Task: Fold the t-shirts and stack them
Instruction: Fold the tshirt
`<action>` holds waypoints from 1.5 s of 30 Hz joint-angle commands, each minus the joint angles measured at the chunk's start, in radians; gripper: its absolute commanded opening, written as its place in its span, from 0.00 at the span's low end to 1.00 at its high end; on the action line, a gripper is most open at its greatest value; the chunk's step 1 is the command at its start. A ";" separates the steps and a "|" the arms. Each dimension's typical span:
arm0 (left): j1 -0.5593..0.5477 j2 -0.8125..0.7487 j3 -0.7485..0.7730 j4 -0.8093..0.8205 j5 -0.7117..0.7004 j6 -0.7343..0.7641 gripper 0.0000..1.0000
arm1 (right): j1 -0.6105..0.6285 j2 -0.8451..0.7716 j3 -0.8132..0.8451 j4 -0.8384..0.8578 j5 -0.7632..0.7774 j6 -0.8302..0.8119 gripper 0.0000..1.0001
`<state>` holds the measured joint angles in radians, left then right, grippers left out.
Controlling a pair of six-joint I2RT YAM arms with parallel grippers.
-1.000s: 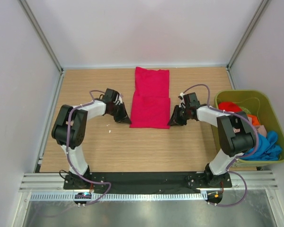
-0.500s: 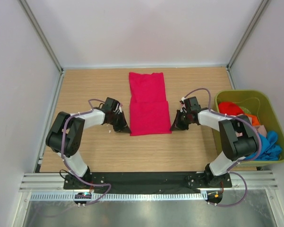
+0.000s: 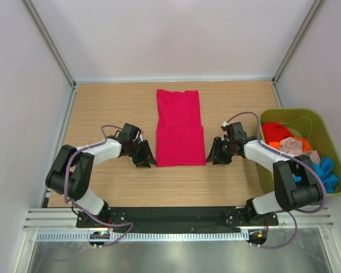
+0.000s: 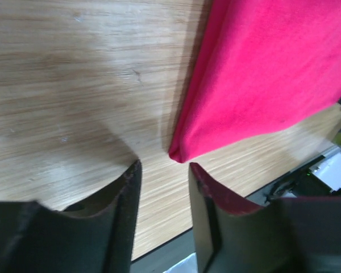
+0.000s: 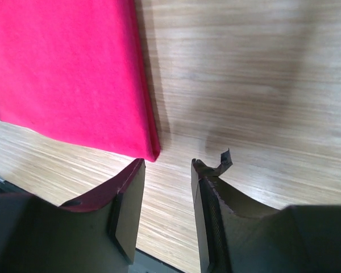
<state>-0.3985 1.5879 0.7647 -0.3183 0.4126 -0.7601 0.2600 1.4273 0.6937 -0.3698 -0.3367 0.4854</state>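
The crimson-red t-shirt [image 3: 180,128] lies folded into a long strip on the table, its near half doubled over. My left gripper [image 3: 146,159] is open and empty, just off the shirt's near left corner [image 4: 179,153]. My right gripper [image 3: 212,157] is open and empty, just off the near right corner [image 5: 153,153]. Neither touches the cloth. Orange-red [image 3: 277,133], beige-pink [image 3: 290,147] and blue [image 3: 325,173] t-shirts lie in the tub.
The olive-green tub [image 3: 331,136] stands at the right edge of the table [image 3: 102,114], close behind my right arm. White walls enclose the table at the back and both sides. A black rail [image 3: 170,215] runs along the near edge.
Both grippers have pulled the shirt toward me by its near corners and let go. The shirt's near edge has moved slightly toward me and lies flatter.
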 commanded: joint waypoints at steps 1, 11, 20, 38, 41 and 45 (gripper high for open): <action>-0.005 -0.029 -0.018 0.042 0.021 -0.007 0.42 | 0.007 -0.015 -0.016 -0.006 -0.005 0.027 0.46; -0.003 0.052 -0.030 0.119 0.060 -0.015 0.43 | 0.018 0.022 -0.043 0.055 -0.053 0.065 0.46; -0.008 0.031 -0.067 0.094 0.008 -0.016 0.42 | 0.025 0.079 -0.054 0.108 -0.087 0.091 0.46; -0.042 0.080 -0.079 0.090 -0.051 -0.004 0.11 | 0.028 0.061 -0.083 0.106 -0.035 0.096 0.23; -0.056 0.057 -0.084 0.091 -0.061 -0.027 0.00 | 0.030 0.032 -0.092 0.124 -0.050 0.091 0.01; -0.077 0.008 -0.077 0.065 -0.075 -0.041 0.00 | 0.028 -0.046 -0.099 0.115 -0.035 0.094 0.01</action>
<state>-0.4496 1.6157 0.7181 -0.1791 0.4343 -0.8093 0.2825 1.4475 0.6033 -0.2417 -0.4023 0.5861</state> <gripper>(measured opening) 0.008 0.029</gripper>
